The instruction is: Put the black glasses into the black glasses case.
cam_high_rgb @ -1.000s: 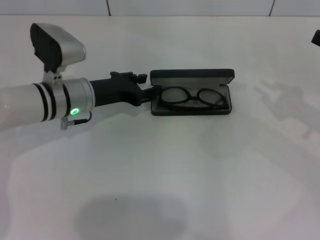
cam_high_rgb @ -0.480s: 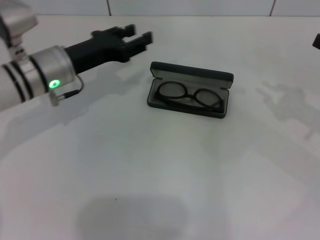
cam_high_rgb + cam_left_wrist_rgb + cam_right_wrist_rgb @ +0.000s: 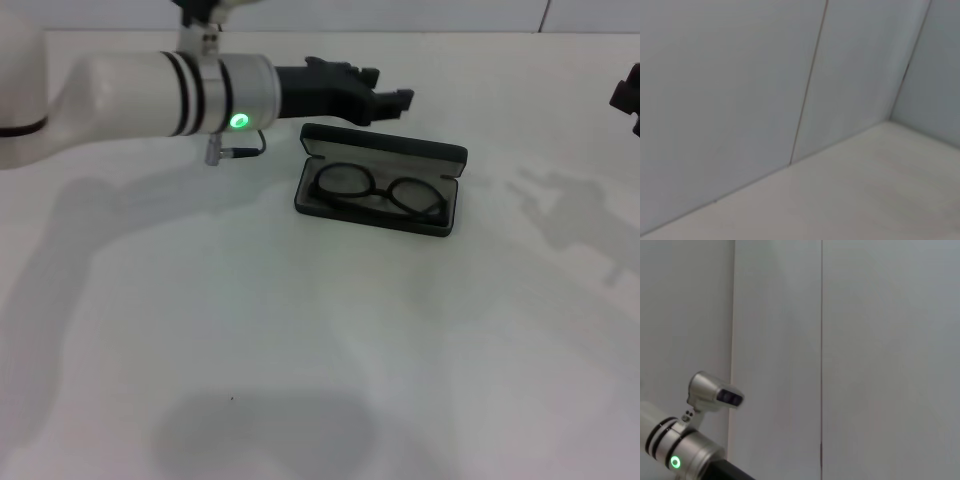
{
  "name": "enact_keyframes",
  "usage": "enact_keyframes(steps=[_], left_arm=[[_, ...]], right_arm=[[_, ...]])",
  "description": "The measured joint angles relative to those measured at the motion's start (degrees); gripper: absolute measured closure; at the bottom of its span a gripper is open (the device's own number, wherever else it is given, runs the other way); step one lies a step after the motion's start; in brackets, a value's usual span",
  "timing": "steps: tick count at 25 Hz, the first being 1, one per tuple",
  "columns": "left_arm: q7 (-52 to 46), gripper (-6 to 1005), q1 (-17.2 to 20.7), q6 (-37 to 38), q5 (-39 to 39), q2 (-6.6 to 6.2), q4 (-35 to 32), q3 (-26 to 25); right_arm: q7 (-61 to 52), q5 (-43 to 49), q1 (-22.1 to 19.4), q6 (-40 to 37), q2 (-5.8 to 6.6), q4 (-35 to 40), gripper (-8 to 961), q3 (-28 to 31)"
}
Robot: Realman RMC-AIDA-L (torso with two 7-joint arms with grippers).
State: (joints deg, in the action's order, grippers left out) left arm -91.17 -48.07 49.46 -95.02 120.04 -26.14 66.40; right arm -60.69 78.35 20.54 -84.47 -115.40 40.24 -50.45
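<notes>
On the white counter (image 3: 300, 350), the thin black wire-framed glasses (image 3: 378, 194) are lying inside the open matte black hinged case (image 3: 381, 179).
Their long axis is running left-right, tilted slightly; the left end effector (image 3: 385, 92) is hovering just behind the case's lid, fingers parted, holding nothing.

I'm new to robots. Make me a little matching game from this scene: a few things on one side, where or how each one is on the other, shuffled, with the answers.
Things:
1. thin black wire-framed glasses
2. matte black hinged glasses case
3. left gripper
4. right gripper

States:
A. barely in view at the table's far right edge
B. lying folded inside the grey lining
C. hovering behind the case, fingers open, holding nothing
D. lid up, resting on the white table

Pairs: 1-B, 2-D, 3-C, 4-A
</notes>
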Motion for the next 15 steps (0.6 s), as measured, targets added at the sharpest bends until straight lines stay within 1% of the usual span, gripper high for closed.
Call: enact_keyframes(steps=[3, 5, 10, 15], left_arm=[[-0.23, 410, -0.53, -2.1, 0.08, 0.17, 0.22, 5.09], [-0.45, 411, -0.39, -2.2, 0.11, 0.19, 0.0, 7.41], [-0.46, 412, 0.33, -1.32, 0.27, 0.14, 0.04, 10.41], [0.22, 414, 3.23, -0.8, 0.18, 0.28, -0.96, 11.99]], right_arm=[[0.22, -0.07, -0.14, 0.01, 0.0, -0.25, 743, 0.0], [0.23, -0.07, -0.38, 0.18, 0.0, -0.31, 743, 0.13], [0.23, -0.07, -0.42, 0.33, 0.04, -0.8, 743, 0.48], [0.23, -0.05, 0.11, 0.49, 0.08, -0.91, 743, 0.56]])
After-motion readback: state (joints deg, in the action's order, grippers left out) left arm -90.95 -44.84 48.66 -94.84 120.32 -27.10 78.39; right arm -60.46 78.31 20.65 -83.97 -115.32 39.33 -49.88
